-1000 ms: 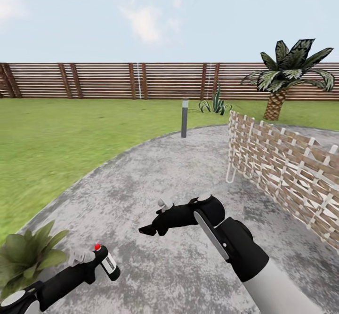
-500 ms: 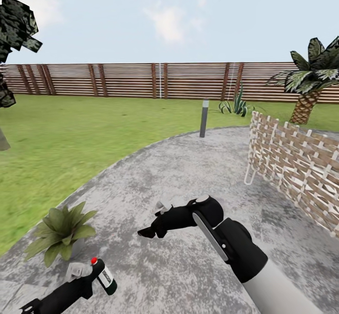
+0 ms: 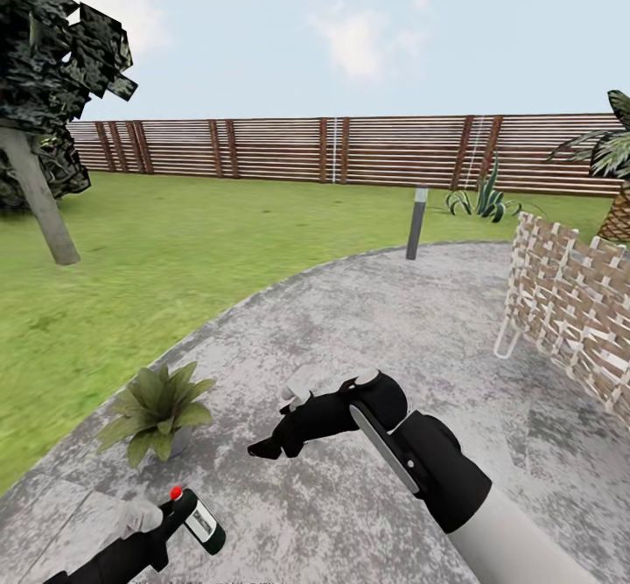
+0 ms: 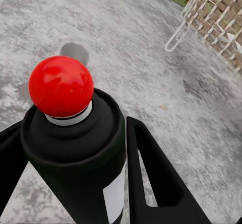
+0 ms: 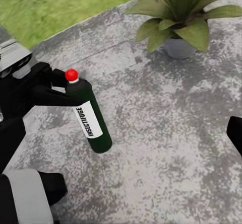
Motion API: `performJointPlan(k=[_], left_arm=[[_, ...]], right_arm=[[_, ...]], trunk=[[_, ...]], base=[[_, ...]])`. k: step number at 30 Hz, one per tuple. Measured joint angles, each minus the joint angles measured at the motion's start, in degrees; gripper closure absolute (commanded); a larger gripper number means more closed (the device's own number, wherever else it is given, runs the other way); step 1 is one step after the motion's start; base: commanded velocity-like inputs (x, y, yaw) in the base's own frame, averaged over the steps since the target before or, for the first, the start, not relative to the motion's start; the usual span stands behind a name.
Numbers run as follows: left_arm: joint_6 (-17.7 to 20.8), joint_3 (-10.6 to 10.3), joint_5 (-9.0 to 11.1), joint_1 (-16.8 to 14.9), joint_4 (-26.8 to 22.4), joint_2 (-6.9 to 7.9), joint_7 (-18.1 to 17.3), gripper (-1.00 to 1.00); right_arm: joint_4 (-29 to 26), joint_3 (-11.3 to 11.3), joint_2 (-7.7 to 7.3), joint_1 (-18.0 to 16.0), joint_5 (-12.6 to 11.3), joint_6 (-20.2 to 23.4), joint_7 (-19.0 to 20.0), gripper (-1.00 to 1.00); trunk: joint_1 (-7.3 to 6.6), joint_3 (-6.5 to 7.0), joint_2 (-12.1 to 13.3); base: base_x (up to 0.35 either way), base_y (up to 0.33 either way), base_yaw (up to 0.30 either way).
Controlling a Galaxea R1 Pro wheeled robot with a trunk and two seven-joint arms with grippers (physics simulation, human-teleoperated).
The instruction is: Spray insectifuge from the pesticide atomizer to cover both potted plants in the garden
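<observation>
The pesticide atomizer, a slim dark bottle with a white label and a red tip, stands upright with my left gripper shut on it, low over the grey paving. Up close, black fingers flank the atomizer. One potted plant in a grey pot stands just beyond it at the paving's edge, apart from the bottle. Another plant, not potted, with spiky leaves, is far off by the fence. My right gripper hovers open mid-paving; its view takes in the atomizer, the left gripper and the plant.
A grey bollard lamp stands at the paving's far edge. A woven lattice screen runs along the right. A tree rises on the lawn at left, a palm at far right, and the slat fence closes the back.
The whole picture has shifted right as the camera swung left, bringing the tree and the near potted plant further in. The left gripper still holds the atomizer.
</observation>
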Motion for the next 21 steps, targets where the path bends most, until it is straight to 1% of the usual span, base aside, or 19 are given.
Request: performJointPlan(k=[3, 6, 8, 11, 12, 13, 14, 15, 16, 17, 18, 19, 21], left_arm=[[-0.4, -0.3, -0.4, 0.0, 1.0, -0.14, 0.3, 1.00], [-0.4, -0.3, -0.3, 0.0, 2.1, -0.42, 0.1, 1.00], [-1.5, -0.2, 0.1, 0.0, 3.3, -1.23, 0.1, 1.00], [-3.8, -0.3, -0.4, -0.1, 4.2, -2.11, 0.1, 1.00], [-4.2, -0.4, -0.6, -0.2, 4.0, -2.24, 0.0, 1.00], [-5.7, -0.5, -0.7, -0.6, 2.8, -2.78, -0.1, 1.00], [-5.9, -0.7, -1.8, -0.8, 2.2, -2.92, -0.2, 1.00], [-5.9, -1.2, -3.8, -0.9, 1.7, -3.11, -0.2, 1.00], [-5.9, -1.9, -7.1, -1.1, 1.2, -3.78, -0.1, 1.00], [-5.8, -2.1, -8.7, -1.3, 1.1, -4.47, 0.0, 1.00], [-5.8, -2.3, -9.8, -1.5, 1.0, -5.35, 0.1, 1.00], [-5.7, -2.4, -10.2, -1.7, 1.0, -5.75, 0.1, 1.00], [-5.7, -2.4, -10.5, -1.8, 1.2, -6.09, 0.3, 1.00]], right_arm=[[0.0, 0.7, 0.00, 0.0, 0.0, 0.0, 0.0, -1.00], [0.1, 2.4, 0.00, 0.0, 0.0, -0.4, 0.0, -1.00], [0.2, 2.7, 0.00, 0.0, -0.1, -0.6, -0.1, -1.00], [0.6, 2.9, 0.12, 0.0, -0.1, -0.7, -0.2, -1.00], [1.3, 3.1, 0.42, 0.0, -0.1, -0.7, -0.3, -1.00], [3.3, 3.2, 1.53, 0.0, -0.1, -1.8, -0.3, -1.00], [3.7, 3.3, 1.71, 0.0, -0.1, -2.6, -0.3, -1.00], [3.8, 3.5, 1.78, 0.0, -0.1, -2.9, -0.3, -1.00], [4.0, 4.1, 1.82, 0.0, -0.1, -3.2, -0.3, -1.00], [4.1, 4.5, 1.83, 0.0, -0.1, -3.5, -0.3, -1.00], [4.2, 4.7, 1.84, 0.0, -0.1, -4.2, -0.3, -1.00], [4.2, 4.8, 1.84, 0.0, -0.1, -4.9, -0.3, -1.00], [4.2, 4.9, 1.84, 0.0, -0.1, -6.5, -0.4, -1.00]], trunk=[[0.00, 0.00, 0.0], [0.00, 0.00, 0.0], [0.00, 0.00, 0.0], [0.00, 0.00, 0.0], [0.00, 0.00, 0.0], [0.00, 0.00, 0.0], [0.00, 0.00, 0.0], [0.00, 0.00, 0.0], [0.00, 0.00, 0.0], [0.00, 0.00, 0.0], [0.00, 0.00, 0.0], [0.00, 0.00, 0.0], [0.00, 0.00, 0.0]], base=[[0.000, 0.000, 0.081], [0.000, 0.000, 0.007], [0.000, 0.000, 0.001], [0.000, 0.000, 0.000], [0.000, 0.000, 0.000], [0.000, 0.000, 0.000], [0.000, 0.000, 0.000], [0.000, 0.000, 0.000], [0.000, 0.000, 0.000], [0.000, 0.000, 0.000], [0.000, 0.000, 0.000], [0.000, 0.000, 0.000], [0.000, 0.000, 0.000]])
